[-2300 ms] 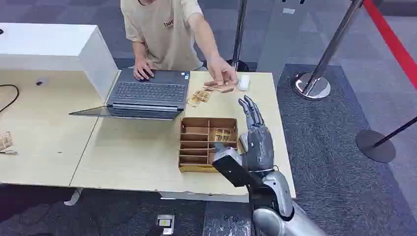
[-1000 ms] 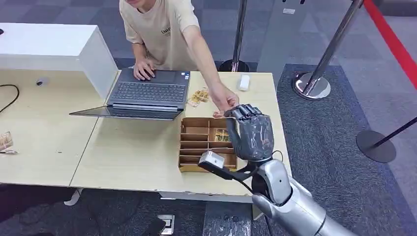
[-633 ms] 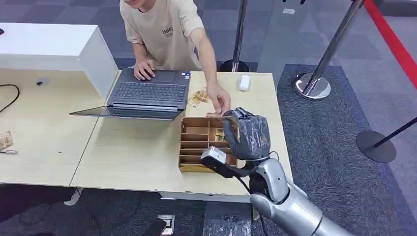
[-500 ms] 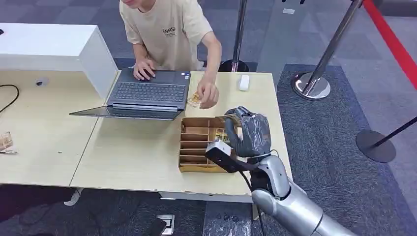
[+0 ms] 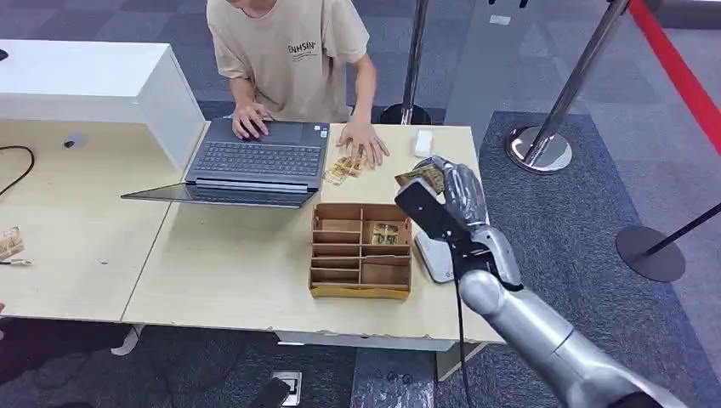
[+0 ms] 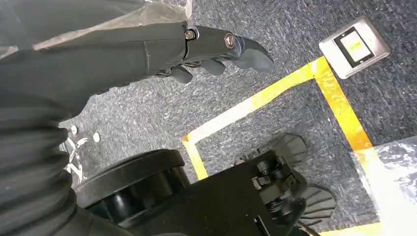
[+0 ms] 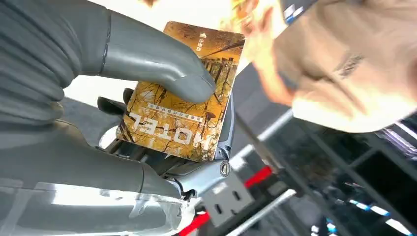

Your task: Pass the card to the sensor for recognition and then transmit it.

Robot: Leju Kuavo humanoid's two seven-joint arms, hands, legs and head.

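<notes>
while the left hand hangs over the carpet with its fingers loosely apart and nothing in them, the right hand is raised above the table's right edge, pinching the hotel card between thumb and fingers. below it a grey sensor lies beside the cardboard organiser. at the far edge, a person rests one hand on more cards and the other on a laptop.
</notes>
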